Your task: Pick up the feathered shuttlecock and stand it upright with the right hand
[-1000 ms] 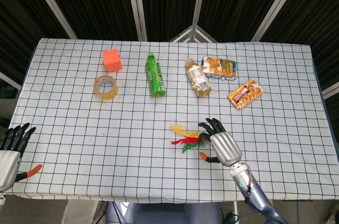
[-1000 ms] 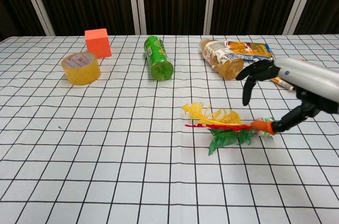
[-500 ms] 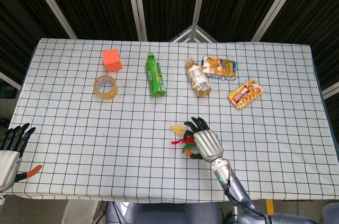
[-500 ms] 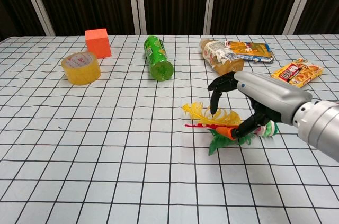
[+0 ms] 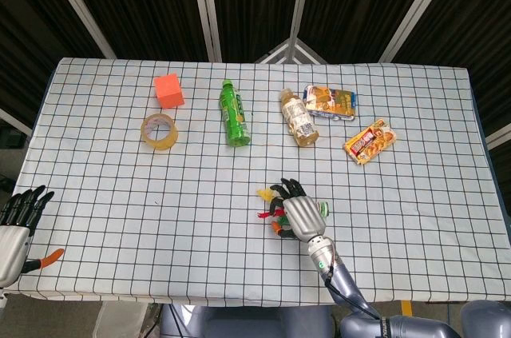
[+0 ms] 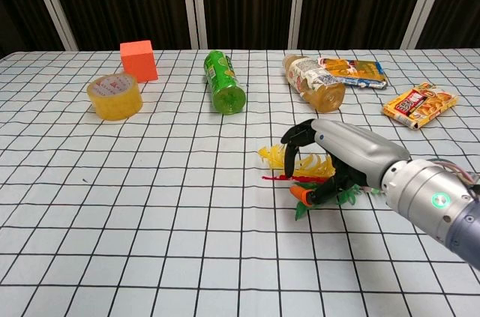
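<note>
The feathered shuttlecock lies on its side on the checked table, yellow, red and green feathers pointing left. Its base peeks out to the right of my right hand in the head view. My right hand arches over the feathers, fingers curved down on the far side and the orange-tipped thumb on the near side; the shuttlecock still rests on the cloth. My left hand sits at the table's near left corner, fingers apart and holding nothing.
Across the back of the table lie an orange cube, a yellow tape roll, a green bottle, a tea bottle and two snack packs. The near table edge is close behind the right hand.
My right hand has moved left from the shuttlecock's base to over its feathers, with fingers and thumb now straddling them. The shuttlecock and the left hand have stayed put.
</note>
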{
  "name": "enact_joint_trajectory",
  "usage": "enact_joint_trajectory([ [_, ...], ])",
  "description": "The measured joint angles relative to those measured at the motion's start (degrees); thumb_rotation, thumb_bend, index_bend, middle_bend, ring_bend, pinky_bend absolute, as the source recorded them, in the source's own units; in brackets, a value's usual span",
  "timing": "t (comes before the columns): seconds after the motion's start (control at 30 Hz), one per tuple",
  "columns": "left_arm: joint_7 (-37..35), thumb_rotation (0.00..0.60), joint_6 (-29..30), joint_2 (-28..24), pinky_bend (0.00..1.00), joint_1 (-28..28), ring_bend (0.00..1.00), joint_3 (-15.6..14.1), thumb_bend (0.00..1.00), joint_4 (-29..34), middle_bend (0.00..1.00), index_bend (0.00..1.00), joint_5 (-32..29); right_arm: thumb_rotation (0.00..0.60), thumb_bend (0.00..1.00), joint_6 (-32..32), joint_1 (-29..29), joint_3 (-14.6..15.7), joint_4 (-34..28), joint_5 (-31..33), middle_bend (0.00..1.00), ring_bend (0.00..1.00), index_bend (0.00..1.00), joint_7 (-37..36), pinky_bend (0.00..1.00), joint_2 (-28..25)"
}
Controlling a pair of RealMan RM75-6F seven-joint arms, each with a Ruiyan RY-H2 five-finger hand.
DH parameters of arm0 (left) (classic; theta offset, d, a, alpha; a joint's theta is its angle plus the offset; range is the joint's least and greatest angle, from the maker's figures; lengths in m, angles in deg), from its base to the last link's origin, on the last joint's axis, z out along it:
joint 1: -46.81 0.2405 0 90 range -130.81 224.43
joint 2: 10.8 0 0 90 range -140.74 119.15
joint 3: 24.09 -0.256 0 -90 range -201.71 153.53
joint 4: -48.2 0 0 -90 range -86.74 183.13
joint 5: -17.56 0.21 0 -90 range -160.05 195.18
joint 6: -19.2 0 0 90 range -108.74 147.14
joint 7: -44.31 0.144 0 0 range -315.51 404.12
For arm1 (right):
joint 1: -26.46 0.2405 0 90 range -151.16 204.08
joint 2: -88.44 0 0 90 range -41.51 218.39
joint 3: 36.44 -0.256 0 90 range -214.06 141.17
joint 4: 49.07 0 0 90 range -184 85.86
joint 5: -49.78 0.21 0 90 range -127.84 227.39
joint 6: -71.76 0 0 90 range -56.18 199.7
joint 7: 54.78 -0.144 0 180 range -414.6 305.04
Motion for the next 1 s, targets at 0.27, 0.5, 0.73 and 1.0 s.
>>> enact_joint_trajectory([
  [0.27, -0.15, 0.6, -0.28, -0.12, 0.0, -0.1, 0.0, -0.02, 0.0, 0.22, 0.0, 0.0, -0.17, 0.6, 0.49, -0.34, 0.52, -0.46, 1.42, 0.49, 0.21, 0.0, 0.58, -1.09, 0.0, 1.43],
  [0.5, -0.14, 0.6, -0.39, -0.1, 0.0, -0.17, 0.0, 0.03, 0.0, 0.25, 0.0, 0.0, -0.34, 0.6, 0.55, -0.78, 0.63, -0.46, 0.75, 0.39, 0.22, 0.0, 0.61, -1.46, 0.0, 1.22],
  [0.73, 0.03, 0.6, -0.32, -0.05, 0.0, -0.13, 0.0, 0.03, 0.0, 0.25, 0.0, 0.0, -0.37, 0.6, 0.56, -1.76, 0.68, -0.99, -1.62, 0.01, 0.22, 0.0, 0.61, -1.13, 0.0, -0.2],
  [1.0, 0.48, 0.6, -0.31, 0.03, 0.0, -0.07, 0.0, 0.03, 0.0, 0.38, 0.0, 0.0, -0.52, 0.6, 0.55, -3.87, 1.0, -4.15, -6.35, 0.35, 0.23, 0.0, 0.61, 0.4, 0.0, -3.84],
])
